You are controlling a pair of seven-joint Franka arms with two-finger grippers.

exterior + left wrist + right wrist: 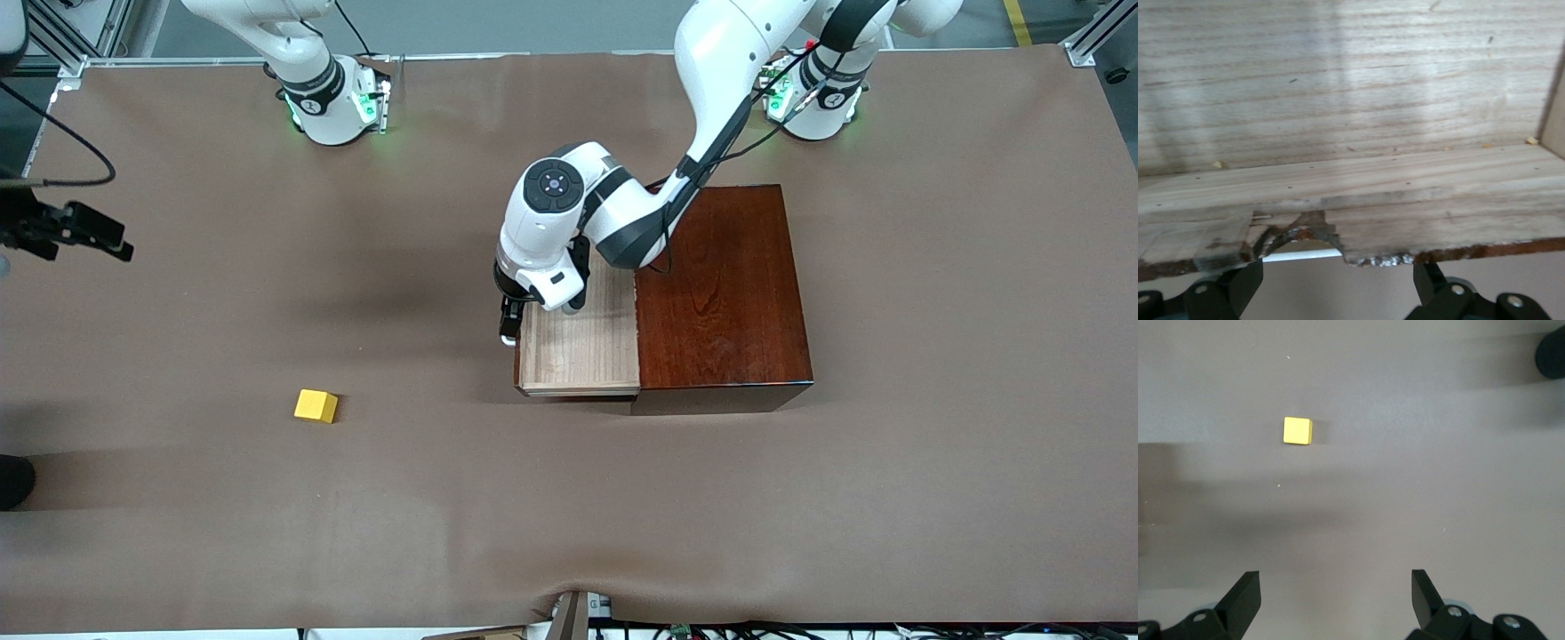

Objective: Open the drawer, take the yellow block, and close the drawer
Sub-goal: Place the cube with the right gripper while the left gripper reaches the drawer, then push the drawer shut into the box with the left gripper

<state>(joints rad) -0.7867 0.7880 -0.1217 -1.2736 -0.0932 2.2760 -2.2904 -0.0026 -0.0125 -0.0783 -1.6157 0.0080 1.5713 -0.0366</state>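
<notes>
Front view: we see the drawer [580, 351] pulled out of its box [725, 293]; left end effector [508, 327], fingers apart, at its front edge; the yellow block [316, 406] on the counter [933, 444]; right end effector [1335, 600] spread above it.

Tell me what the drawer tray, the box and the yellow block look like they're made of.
Drawer: pale unfinished-looking wood, straight grain, chipped front edge.
Box: wood or veneer, reddish-brown, glossy with reflections.
Yellow block: smooth matte yellow; painted wood or plastic, cannot tell.
</notes>
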